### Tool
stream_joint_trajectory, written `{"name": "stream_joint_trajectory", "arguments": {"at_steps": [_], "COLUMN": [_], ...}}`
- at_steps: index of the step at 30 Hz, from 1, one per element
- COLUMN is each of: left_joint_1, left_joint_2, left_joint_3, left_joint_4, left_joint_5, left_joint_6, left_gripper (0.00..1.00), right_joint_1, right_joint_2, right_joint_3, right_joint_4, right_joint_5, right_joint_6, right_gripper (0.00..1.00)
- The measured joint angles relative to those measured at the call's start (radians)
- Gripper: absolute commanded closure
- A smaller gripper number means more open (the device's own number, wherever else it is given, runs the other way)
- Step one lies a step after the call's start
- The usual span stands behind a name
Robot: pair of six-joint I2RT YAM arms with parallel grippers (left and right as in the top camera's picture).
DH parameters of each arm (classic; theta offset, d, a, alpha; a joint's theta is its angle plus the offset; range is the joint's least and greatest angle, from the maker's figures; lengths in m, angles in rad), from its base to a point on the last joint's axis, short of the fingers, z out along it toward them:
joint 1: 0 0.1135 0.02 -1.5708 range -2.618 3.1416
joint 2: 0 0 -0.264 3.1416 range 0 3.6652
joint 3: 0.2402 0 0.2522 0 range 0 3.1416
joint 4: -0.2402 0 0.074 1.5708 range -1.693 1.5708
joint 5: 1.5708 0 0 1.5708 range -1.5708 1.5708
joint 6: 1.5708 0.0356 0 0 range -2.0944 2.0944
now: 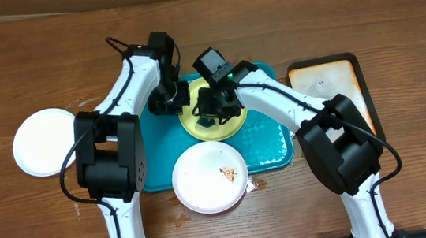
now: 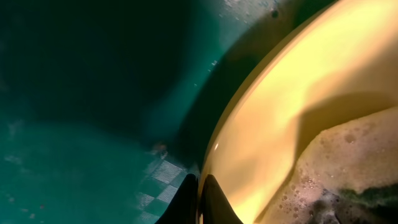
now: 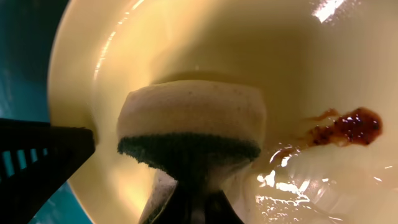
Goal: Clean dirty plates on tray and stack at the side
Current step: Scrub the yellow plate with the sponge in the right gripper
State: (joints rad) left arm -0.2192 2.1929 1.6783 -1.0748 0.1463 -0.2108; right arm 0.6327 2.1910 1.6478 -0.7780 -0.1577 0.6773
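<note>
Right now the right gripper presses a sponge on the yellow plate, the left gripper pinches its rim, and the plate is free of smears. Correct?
No. The right wrist view shows a red-brown smear on the yellow plate, beside the sponge. The rest stands: the right gripper presses the sponge on it, and the left gripper pinches its rim.

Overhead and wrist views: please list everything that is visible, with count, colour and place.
table: one, brown wood
tray: one, teal, centre
white plates: two; one on the table left of the tray, one, smeared brown, over its front rim
yellow plate: one, on the tray, red-brown smear inside
small tray: one, tan, black-rimmed, right
sponge: one, tan with dark pad, on the yellow plate
arms: two, white and black; left jaws grip the yellow plate's rim, right jaws hold the sponge
</note>
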Motion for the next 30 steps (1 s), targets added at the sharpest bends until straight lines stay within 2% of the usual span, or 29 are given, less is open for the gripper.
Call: {"name": "stream_joint_trajectory", "arguments": {"at_steps": [8, 12, 16, 22, 30], "left_joint_1": [-0.017, -0.019, -0.031, -0.024, -0.015], "left_joint_2": [0.003, 0.003, 0.003, 0.003, 0.003], "left_joint_3": [0.000, 0.000, 0.000, 0.000, 0.000], "left_joint_4": [-0.005, -0.005, -0.003, -0.014, -0.029], "left_joint_5": [0.000, 0.017, 0.026, -0.001, -0.026], "left_joint_6": [0.000, 0.000, 0.000, -0.001, 0.000], "left_gripper": [0.96, 0.96, 0.96, 0.96, 0.96], "right_joint_1": [-0.087, -0.162, -0.177, -0.158, -0.067], "right_joint_2": [-0.013, -0.014, -0.014, -0.014, -0.014], "right_joint_3": [0.000, 0.000, 0.000, -0.006, -0.011], "right_joint_4": [-0.145, -0.158, -0.149, -0.065, 0.082], "right_joint_5": [0.101, 0.119, 0.113, 0.075, -0.077], "right_joint_6": [0.039, 0.032, -0.005, -0.065, -0.126], "right_gripper": [0.96, 0.96, 0.96, 0.96, 0.96]}}
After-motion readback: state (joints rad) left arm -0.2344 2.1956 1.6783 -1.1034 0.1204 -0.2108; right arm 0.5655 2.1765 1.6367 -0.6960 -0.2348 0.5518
